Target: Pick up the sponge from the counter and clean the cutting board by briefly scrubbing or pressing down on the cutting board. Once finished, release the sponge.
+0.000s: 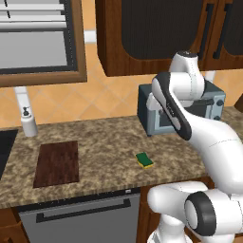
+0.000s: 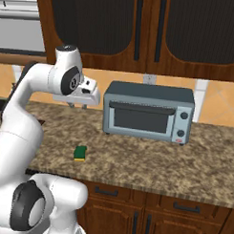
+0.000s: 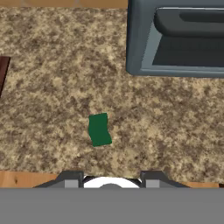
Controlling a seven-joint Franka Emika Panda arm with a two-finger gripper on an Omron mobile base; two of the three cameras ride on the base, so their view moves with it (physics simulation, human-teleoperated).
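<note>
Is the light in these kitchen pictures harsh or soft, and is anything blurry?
Left base view: soft, even light; the sponge and cutting board cast barely any shadow on the counter. Right base view: the toaster oven has a faint shadow at its base, no glare on its glass. Hand view: the sponge looks sharp, the granite speckle coarse and pixelated, nothing out of focus.

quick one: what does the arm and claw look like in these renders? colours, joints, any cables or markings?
Glossy white rounded arm segments with dark grey to black bands and round caps at the joints. The hand is a white block ending in the claw, whose two short fingers look dark. In the hand view the finger tips are small, grey and blocky. No cables are visible.
</note>
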